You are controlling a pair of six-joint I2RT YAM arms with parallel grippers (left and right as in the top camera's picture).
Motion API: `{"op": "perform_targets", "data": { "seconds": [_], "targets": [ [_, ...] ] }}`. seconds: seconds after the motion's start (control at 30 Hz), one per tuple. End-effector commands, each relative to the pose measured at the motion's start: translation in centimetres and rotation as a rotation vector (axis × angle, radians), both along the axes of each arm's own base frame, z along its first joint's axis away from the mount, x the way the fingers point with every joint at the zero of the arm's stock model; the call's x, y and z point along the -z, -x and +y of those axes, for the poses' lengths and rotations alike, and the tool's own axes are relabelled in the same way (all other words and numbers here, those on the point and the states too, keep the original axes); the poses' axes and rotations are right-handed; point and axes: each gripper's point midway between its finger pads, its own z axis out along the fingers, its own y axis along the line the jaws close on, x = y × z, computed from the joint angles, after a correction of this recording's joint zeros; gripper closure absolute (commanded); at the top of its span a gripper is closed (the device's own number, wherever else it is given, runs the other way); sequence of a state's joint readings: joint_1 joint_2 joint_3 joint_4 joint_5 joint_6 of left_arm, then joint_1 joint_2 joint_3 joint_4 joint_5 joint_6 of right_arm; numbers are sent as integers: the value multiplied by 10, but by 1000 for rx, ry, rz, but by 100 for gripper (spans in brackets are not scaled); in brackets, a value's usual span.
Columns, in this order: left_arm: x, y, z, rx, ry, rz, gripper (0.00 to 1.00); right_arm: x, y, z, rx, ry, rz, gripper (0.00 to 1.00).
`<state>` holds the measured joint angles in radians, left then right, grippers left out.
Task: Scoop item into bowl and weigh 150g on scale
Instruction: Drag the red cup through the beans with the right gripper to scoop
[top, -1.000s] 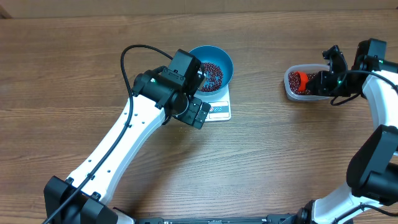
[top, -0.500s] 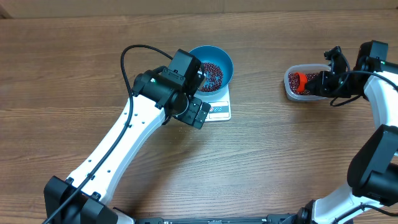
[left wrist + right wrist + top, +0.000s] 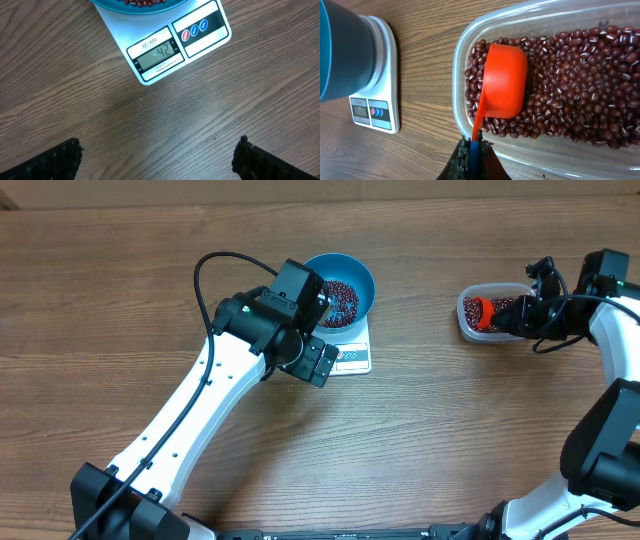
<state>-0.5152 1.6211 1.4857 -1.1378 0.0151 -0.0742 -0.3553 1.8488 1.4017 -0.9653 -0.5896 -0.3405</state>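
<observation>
Bowl (image 3: 107,4) cropped at top; right hand (image 3: 472,150) pinches scoop (image 3: 502,82), left hand (image 3: 159,145) spread.

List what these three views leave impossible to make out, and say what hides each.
- Overhead: the scale is partly under the left arm, its readout hidden by the gripper.
- Left wrist: the bowl is cut off by the top edge.
- Right wrist: the scoop shows its back, hiding its contents.
</observation>
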Motion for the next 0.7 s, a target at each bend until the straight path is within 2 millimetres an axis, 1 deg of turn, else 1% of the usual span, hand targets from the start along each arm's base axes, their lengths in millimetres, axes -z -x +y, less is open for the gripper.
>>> {"op": "perform_targets", "data": {
  "seconds": [0.0, 0.23, 0.43, 0.67],
  "targets": [
    [-6, 0, 0, 15, 2, -19, 0, 8, 4, 6, 9, -48, 24, 96],
    [-6, 0, 0, 15, 2, -19, 0, 7, 4, -2, 43, -86, 10, 96],
    [-6, 0, 0, 16, 2, -19, 0, 1, 4, -9, 68, -137, -11, 96],
    [-6, 0, 0, 15, 2, -19, 0, -4, 4, -12, 81, -178, -29, 96]
  ]
}}
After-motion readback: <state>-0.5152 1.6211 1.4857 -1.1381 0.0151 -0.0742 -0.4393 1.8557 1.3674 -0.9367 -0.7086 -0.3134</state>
